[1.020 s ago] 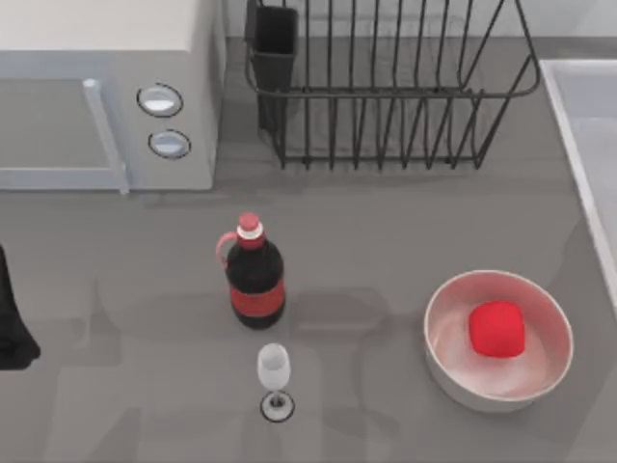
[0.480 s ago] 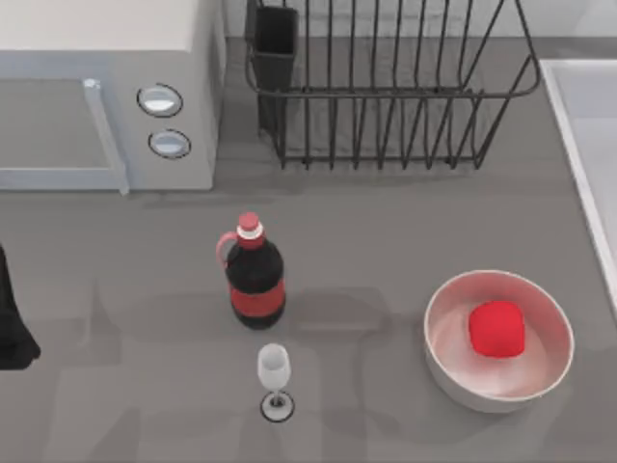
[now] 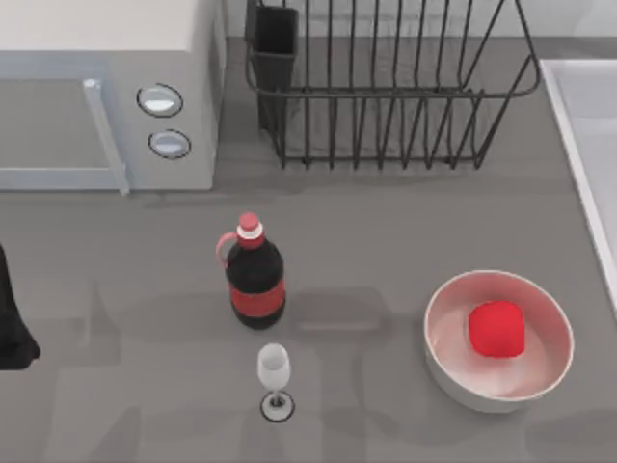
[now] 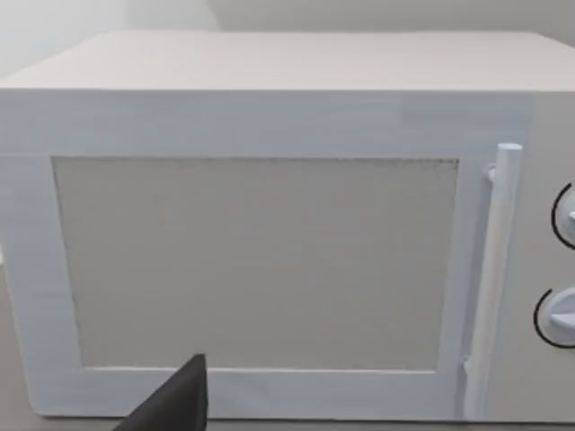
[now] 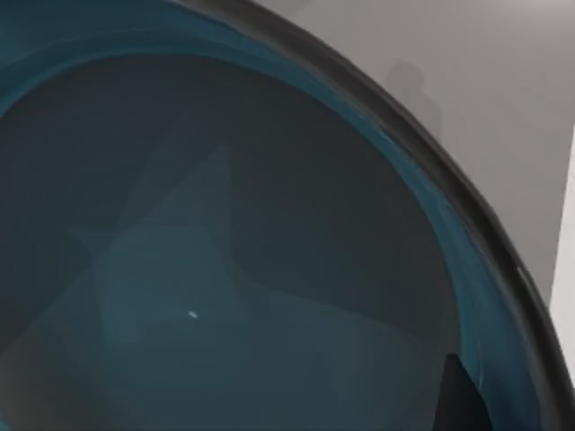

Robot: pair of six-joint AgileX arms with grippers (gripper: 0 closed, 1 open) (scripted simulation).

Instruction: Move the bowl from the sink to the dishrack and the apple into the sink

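Observation:
The teal-blue bowl (image 5: 225,269) lies very close under the right wrist camera, with its dark inside and curved rim in view. A dark part of my right gripper (image 5: 463,395) stands just inside that rim. The red apple (image 3: 496,328) rests inside a whitish bowl (image 3: 443,347) at the table's front right. The black wire dishrack (image 3: 386,87) stands at the back, with its utensil cup (image 3: 275,43) at its left corner. The sink's pale rim (image 3: 578,125) runs along the right edge. My left arm (image 3: 10,328) is parked at the far left, facing the microwave (image 4: 269,224).
A white microwave (image 3: 106,87) fills the back left. A dark cola bottle with a red cap (image 3: 254,275) stands mid-table, and a small wine glass (image 3: 275,371) stands just in front of it. Bare grey tabletop lies between the bottle and the whitish bowl.

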